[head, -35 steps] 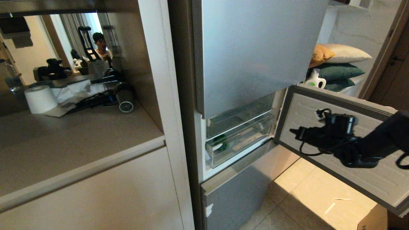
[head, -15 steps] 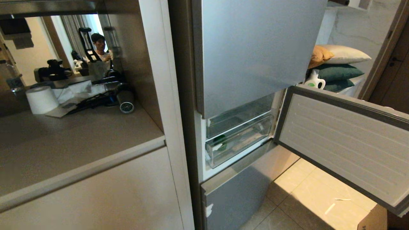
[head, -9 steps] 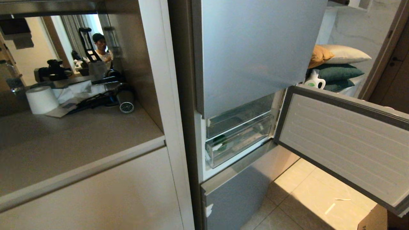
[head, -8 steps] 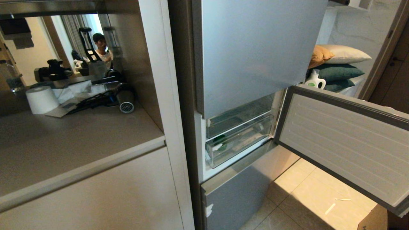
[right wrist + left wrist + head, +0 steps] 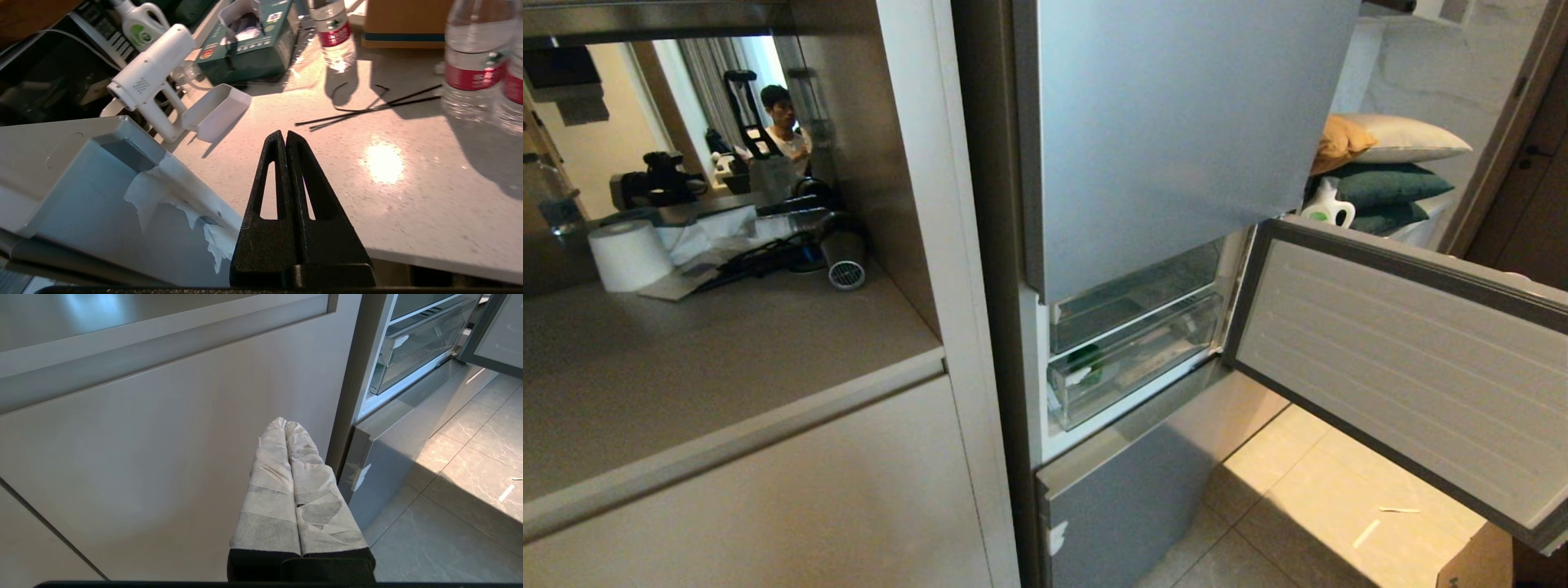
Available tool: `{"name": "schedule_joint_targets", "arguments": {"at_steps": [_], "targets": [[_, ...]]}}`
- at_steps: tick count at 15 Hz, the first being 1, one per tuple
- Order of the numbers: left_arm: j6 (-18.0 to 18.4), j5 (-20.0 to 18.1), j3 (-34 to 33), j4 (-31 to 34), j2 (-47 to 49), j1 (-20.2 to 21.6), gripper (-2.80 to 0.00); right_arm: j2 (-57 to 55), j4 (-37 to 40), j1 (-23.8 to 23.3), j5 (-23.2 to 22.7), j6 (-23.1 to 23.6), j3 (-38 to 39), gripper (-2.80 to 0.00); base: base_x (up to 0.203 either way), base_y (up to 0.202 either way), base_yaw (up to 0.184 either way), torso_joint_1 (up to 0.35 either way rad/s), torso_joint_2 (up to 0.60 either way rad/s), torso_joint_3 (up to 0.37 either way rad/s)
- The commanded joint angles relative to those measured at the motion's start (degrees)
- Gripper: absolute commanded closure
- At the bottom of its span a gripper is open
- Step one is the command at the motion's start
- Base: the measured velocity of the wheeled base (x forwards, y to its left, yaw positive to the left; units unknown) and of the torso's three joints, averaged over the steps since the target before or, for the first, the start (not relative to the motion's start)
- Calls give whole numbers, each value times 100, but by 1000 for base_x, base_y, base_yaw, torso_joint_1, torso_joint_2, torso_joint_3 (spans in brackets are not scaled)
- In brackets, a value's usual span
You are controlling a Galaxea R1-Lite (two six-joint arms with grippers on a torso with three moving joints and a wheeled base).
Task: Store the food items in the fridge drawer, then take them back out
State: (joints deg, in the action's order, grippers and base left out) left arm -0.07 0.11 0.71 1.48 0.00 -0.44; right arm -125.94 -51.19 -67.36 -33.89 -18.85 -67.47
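Both grippers are pressed together on nothing. Right gripper (image 5: pixel 286 136): its black fingers meet tip to tip, pointing out over a pale speckled counter (image 5: pixel 367 183), above the open fridge door's top corner (image 5: pixel 81 179), where white tape is torn. It is out of the head view. Left gripper (image 5: pixel 286 424): its white-wrapped fingers lie side by side, aimed level at a beige cabinet front (image 5: pixel 143 457) just beside the fridge's lower silver panel (image 5: pixel 388 457); it touches nothing.

On the counter, water bottles (image 5: pixel 470 61) carry red labels whose print is too small to read. A green box (image 5: pixel 253 41) has small printing I cannot make out, and a white jug (image 5: pixel 141 24) bears a green mark. A white handheld tool (image 5: pixel 151 77) lies by a small white tray (image 5: pixel 216 110), with thin black ties (image 5: pixel 367 108) nearby.

In the head view the fridge's middle door (image 5: pixel 1405 359) stands swung wide to the right. Behind it two clear bins are stacked; the lower drawer (image 5: pixel 1135 359) is pushed in, its long axis running across the fridge's width. Something dark green, the pepper (image 5: pixel 1086 374), shows through its left end; which way it points cannot be told. The potato is not discernible. A person is reflected in the mirrored niche (image 5: pixel 784 122) above a roll of paper (image 5: pixel 627 255).
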Motion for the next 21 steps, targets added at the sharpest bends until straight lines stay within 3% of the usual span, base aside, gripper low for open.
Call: {"name": "schedule_joint_targets", "arguments": {"at_steps": [1,15,21], "targets": [[-1,0,-1,2,9,0,0,-202,-32,116,-92,-14,-150,0,0,0,0,0,0,0],[-1,-2,0,2,9,0,0,-111,33,373,-864,-14,82,0,0,0,0,0,0,0],[-1,-2,0,2,9,0,0,1194,26,366,-1502,26,1975,0,0,0,0,0,0,0]]}}
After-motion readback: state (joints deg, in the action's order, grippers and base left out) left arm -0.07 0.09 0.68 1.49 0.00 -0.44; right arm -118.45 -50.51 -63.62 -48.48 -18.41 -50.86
